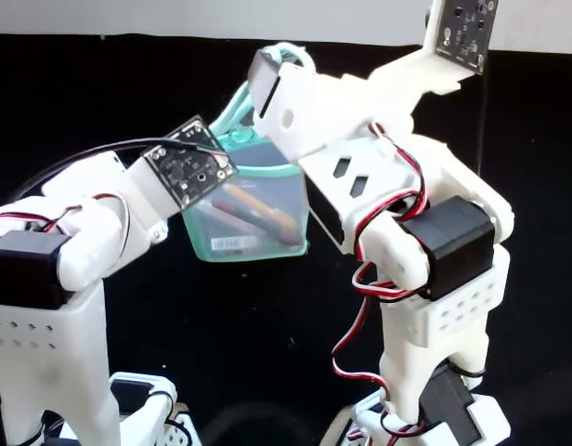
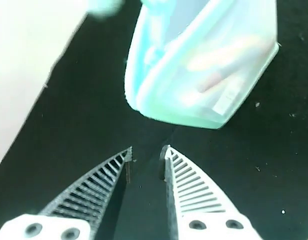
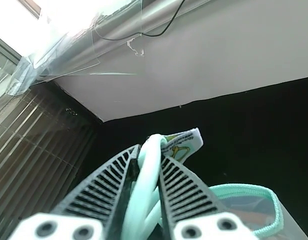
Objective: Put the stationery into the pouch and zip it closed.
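— Where's the pouch?

— The pouch (image 1: 249, 209) hangs above the black tabletop (image 1: 267, 353) by its mint loop (image 3: 146, 175). The right arm (image 1: 435, 242) has its jaws pinching that loop, with the cord squeezed between them. I can't tell whether the pouch's lower edge touches the tabletop.

— And the other arm?

— The left arm (image 1: 72, 251) is just beside the pouch. Its jaws point toward the near end of the pouch's zip edge, a little spread, with nothing between them.

— What does the pouch look like?

— It has clear, frosted sides with mint-green trim and a mint zip edge (image 3: 244, 192). I can't tell whether the zip is closed. The stationery (image 1: 263, 212) shows through the side as orange and darker pen-like shapes lying aslant. There is a white label (image 1: 232, 243) low on the side and a small printed fabric tag (image 3: 184, 140) next to the loop.

— And what's around it?

— The tabletop is matte black with a few pale specks. Behind it is a pale wall (image 3: 234, 60) with a dark cable (image 3: 159, 30) running along it. There is some clear plastic sheeting (image 3: 59, 55), and slatted blinds (image 3: 39, 135) to one side.
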